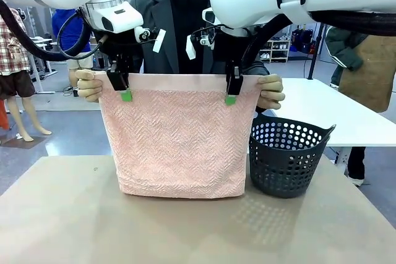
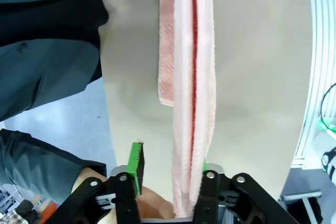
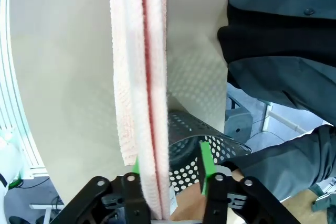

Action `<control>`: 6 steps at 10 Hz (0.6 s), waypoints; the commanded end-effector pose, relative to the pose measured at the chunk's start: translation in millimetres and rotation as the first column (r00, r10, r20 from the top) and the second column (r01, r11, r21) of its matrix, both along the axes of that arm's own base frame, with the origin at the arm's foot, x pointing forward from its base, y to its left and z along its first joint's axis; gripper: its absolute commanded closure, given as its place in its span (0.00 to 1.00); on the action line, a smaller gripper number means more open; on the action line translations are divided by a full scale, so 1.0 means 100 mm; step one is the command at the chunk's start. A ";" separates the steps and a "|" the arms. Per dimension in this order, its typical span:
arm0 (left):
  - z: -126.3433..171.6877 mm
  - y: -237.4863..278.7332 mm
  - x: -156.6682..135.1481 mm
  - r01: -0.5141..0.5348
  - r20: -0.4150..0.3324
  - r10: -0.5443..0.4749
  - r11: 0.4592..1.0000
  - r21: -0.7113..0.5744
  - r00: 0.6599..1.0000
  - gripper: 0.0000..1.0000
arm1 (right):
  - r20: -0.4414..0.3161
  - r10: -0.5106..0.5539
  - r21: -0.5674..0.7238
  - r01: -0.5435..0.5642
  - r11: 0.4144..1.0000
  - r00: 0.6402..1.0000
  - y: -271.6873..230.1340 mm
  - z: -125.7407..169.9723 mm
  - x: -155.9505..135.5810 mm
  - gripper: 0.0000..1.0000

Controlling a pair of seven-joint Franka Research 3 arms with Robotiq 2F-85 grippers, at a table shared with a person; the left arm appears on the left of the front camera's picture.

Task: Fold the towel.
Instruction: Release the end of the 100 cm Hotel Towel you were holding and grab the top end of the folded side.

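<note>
Above the middle of the table [image 1: 185, 233] the towel [image 1: 176, 146] hangs as one flat pink sheet, and it's the person on the far side holding it up. One hand at the robot's left [image 1: 90, 85] pinches one top corner, and the hand at the robot's right [image 1: 271, 93] pinches the other. The smooth plain band runs along the top, the herringbone weave falls below it, and the bottom edge just meets the tabletop. Just beside the towel, on the robot's right, stands the dark basket [image 1: 288, 153], clearly narrower than the cloth.

Both arms are down on that top edge, each just inside a hand. The left gripper [image 1: 125, 94] straddles the band near its corner, with one green pad showing on the near face. Seen from its own wrist, the towel's layered edge runs up between the jaws. The cloth sits against one finger, while the other green pad [image 2: 136, 169] stands clear of it with tabletop showing in the gap. So the jaws are apart around the towel, not clamped.

The right gripper [image 1: 231, 97] is in the same position at the other end. In its wrist view the cloth lies against one finger, and the far pad [image 3: 206, 162] is off it with the basket's holes visible between them. Its jaws are apart too, with no grip.
</note>
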State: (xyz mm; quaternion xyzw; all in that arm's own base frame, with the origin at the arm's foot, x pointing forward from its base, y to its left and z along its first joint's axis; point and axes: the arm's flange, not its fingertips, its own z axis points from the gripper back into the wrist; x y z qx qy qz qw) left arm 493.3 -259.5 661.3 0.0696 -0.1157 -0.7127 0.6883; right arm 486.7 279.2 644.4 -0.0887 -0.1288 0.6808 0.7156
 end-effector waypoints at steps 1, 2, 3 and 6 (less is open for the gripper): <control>-0.05 0.05 -0.04 0.018 0.001 -0.018 0.999 -0.033 1.000 1.00 | -0.004 -0.018 0.002 0.018 1.000 1.000 -0.02 0.02 0.00 0.97; -0.05 0.05 -0.04 0.017 0.001 -0.017 0.999 -0.035 1.000 1.00 | -0.003 -0.019 0.000 0.019 1.000 1.000 -0.02 0.03 -0.01 1.00; -0.05 0.06 -0.05 0.018 0.000 -0.018 0.999 -0.036 1.000 1.00 | -0.002 -0.023 0.001 0.023 1.000 1.000 -0.03 0.04 0.00 1.00; -0.03 0.07 -0.05 0.016 -0.003 -0.016 0.999 -0.034 1.000 1.00 | 0.000 -0.027 0.000 0.027 1.000 1.000 -0.02 0.08 -0.01 1.00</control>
